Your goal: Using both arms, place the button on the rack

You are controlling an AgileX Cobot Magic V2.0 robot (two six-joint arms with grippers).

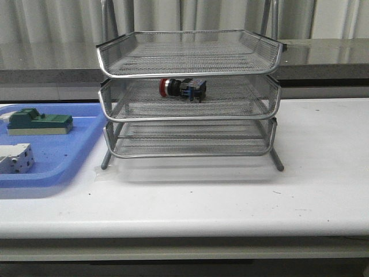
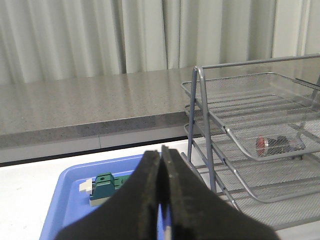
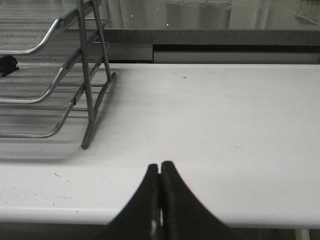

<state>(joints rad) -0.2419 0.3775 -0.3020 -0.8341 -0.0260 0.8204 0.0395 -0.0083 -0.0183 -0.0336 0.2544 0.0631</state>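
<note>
While the button [image 1: 183, 88] lies in the rack's [image 1: 190, 118] middle tray, both hands [image 2: 161, 195] [image 3: 160, 200] hang closed, empty.

silver mesh rack [image 1: 190, 69], red-headed blue-black button [image 1: 183, 88], blue tray [image 1: 69, 164], green block [image 1: 39, 122]

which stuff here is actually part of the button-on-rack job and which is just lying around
Part of the job:
- button, lying in the middle tier
- rack
- left gripper and right gripper, both shut and empty

Just lying about:
- blue tray
- green block
- white-grey part
</note>
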